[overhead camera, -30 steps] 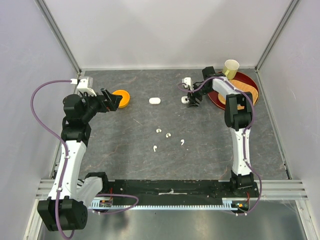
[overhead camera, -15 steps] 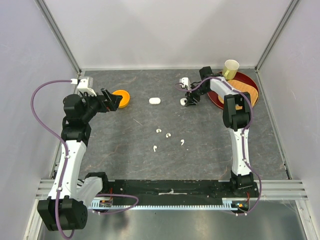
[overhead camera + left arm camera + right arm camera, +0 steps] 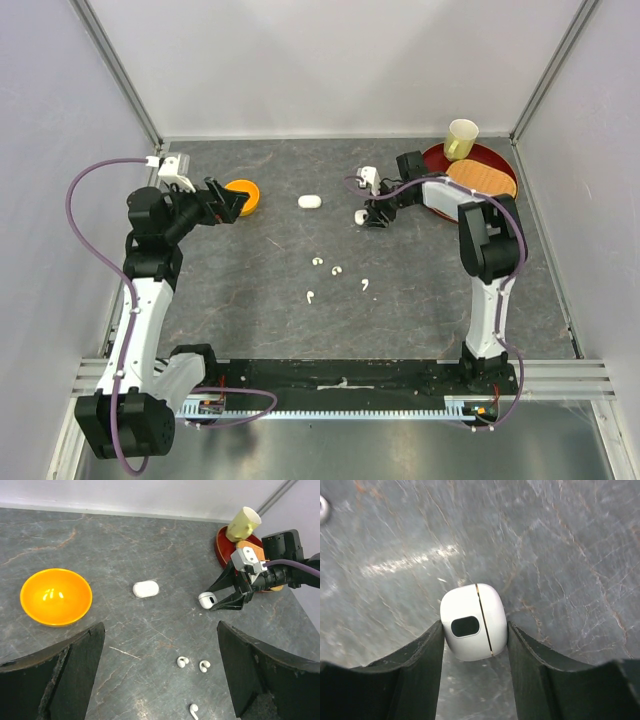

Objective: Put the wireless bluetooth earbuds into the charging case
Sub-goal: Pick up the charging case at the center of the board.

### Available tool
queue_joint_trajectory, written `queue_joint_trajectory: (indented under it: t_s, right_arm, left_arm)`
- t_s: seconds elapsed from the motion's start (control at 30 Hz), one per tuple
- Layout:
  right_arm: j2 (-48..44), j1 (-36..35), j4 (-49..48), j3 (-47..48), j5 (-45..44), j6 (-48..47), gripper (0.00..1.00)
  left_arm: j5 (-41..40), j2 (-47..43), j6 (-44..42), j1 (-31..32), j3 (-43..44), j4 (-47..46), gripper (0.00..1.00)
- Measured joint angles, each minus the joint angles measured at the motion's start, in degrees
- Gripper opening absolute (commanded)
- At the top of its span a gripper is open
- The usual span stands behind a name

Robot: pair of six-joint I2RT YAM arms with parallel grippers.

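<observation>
My right fingers (image 3: 371, 214) are clamped on a charging case (image 3: 474, 622), one finger on each side, with its seam running up between them. I judge the squeeze should be even and square so the smooth shell cannot pop out and the lid side is left free. The earbuds (image 3: 337, 270) lie loose on the bench (image 3: 250, 300), near these fingers on the side of my bases. My left fingers (image 3: 224, 200) hang wide apart, holding nothing, with an orange bowl (image 3: 56, 596) just ahead. A second case (image 3: 146, 588) lies between both pairs. The red tray (image 3: 500, 170) and yellow cup (image 3: 462, 138) sit behind my right fingers, so nothing blocks the earbuds.
</observation>
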State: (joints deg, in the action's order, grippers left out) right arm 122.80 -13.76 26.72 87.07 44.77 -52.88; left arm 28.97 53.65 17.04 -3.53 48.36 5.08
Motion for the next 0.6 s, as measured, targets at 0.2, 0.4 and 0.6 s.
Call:
queue_joint_trajectory:
  t_s: [0.2,0.4,0.6]
  right_arm:
    - [-13.88,-3.23,-14.93,-13.11,-6.08,12.9,0.06]
    - [-24.94,-3.37,-22.25,-23.89,-17.86,28.57,0.08]
    - [-28.3,-3.32,-23.12,-31.54,-26.43,44.57,0.11]
  left_arm:
    - [4.9,0.81,2.08,0.02,-0.02,-1.36,0.99]
    - [8.83,0.7,4.48,0.02,-2.32,-2.01,0.99]
    - [9.22,-2.16,4.81,0.02,-5.4,-0.39,0.99]
